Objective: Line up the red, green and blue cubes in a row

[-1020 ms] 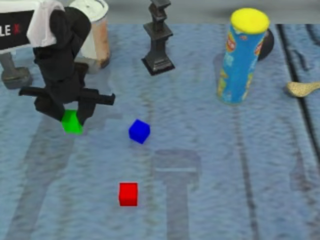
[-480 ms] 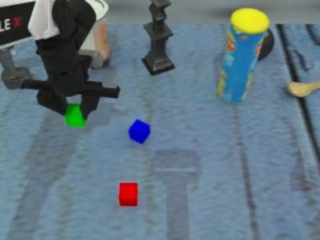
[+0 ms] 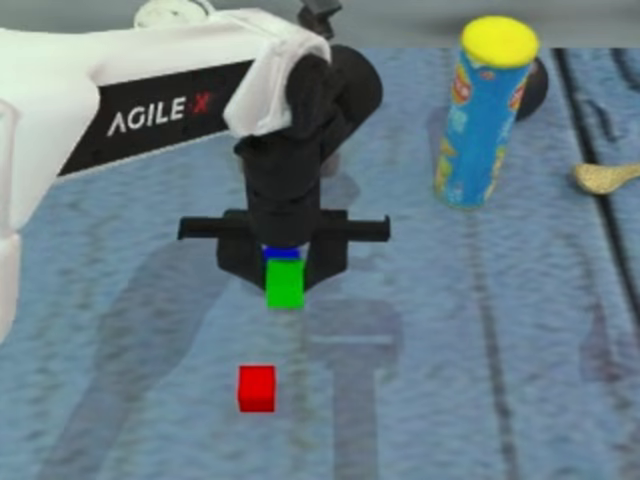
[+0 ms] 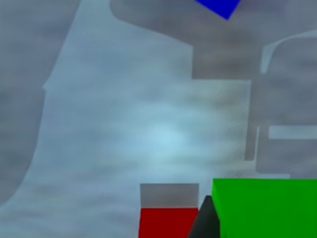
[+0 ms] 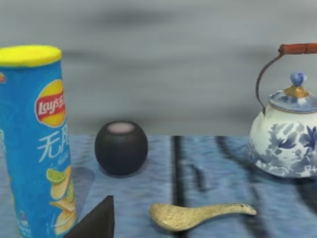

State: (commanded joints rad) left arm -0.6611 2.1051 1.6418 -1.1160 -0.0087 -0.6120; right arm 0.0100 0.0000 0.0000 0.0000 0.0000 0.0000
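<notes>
L hand (image 3: 284,268) clamped on green cube (image 3: 285,283), in front of blue cube (image 3: 281,252); red cube (image 3: 257,388) nearer front.

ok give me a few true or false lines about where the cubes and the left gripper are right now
1. The left gripper holds the green cube. True.
2. The red cube sits on the table, apart from the gripper. True.
3. The blue cube lies at the table's far right, beside the spoon. False: it is mostly hidden behind the left gripper, near the middle.
4. The chip can has tipped over. False: it stands upright.
5. The three cubes already form a row. False: the green cube is not yet set down.
</notes>
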